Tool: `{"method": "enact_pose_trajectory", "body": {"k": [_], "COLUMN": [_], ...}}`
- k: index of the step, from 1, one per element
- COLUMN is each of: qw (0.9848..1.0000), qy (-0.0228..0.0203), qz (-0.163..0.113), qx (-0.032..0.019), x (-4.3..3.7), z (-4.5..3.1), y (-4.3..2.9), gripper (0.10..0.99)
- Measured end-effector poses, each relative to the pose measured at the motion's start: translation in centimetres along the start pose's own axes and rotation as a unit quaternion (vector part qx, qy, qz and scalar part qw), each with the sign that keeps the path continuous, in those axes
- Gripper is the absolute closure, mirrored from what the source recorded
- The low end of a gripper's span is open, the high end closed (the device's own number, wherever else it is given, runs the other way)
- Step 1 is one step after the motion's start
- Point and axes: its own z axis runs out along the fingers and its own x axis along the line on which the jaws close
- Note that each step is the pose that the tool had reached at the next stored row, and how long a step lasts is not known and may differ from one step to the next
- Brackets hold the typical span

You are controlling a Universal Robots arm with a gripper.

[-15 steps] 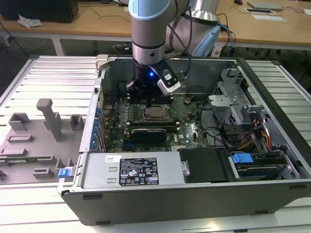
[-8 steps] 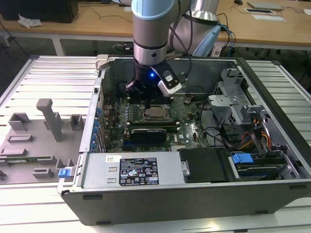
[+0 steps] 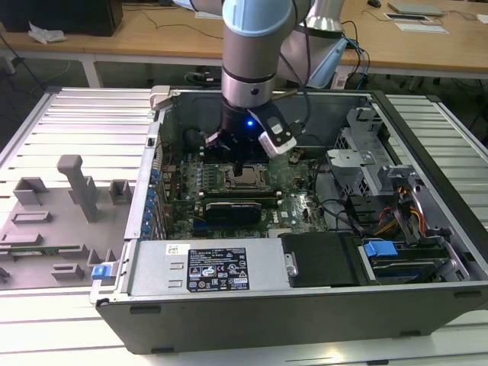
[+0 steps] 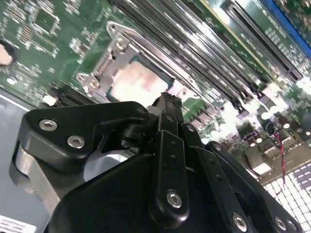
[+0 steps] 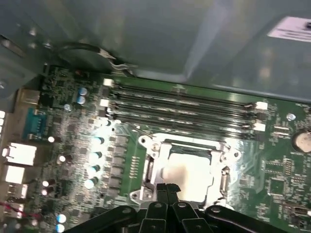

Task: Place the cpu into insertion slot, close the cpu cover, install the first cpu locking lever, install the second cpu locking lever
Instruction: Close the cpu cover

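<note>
Slatted grey table (image 3: 427,137) bears the open computer case (image 3: 252,328); my pincer (image 3: 239,169) hangs over the insertion slot (image 3: 248,181), fingers pressed together on nothing. In the first wrist view the cpu (image 5: 192,170) lies framed by the cpu cover (image 5: 148,165), and in the exterior view the power supply (image 3: 160,271) sits at six o'clock from it.

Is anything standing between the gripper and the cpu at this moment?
Nothing visible does. In the first wrist view the gripper hangs close by the cpu, whose pale top lies bare, with no cable or part across the gap between them.
</note>
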Motion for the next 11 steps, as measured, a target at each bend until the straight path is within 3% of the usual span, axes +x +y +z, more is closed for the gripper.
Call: {"method": "enact_pose_trajectory", "body": {"k": [4, 8, 10, 11], "qw": [1.0000, 1.0000, 1.0000, 1.0000], "qy": [0.0031, 0.0034, 0.0039, 0.0045], "qz": [0.000, 0.000, 0.000, 0.001], "qx": [-0.0004, -0.0002, 0.0024, 0.0067], "x": [-1.29, -1.74, -1.78, -1.80], "z": [-0.04, -0.03, -0.01, 0.01], "y": [-0.23, -0.17, 0.08, 0.22], "gripper": [0.980, 0.980, 0.980, 0.980]}}
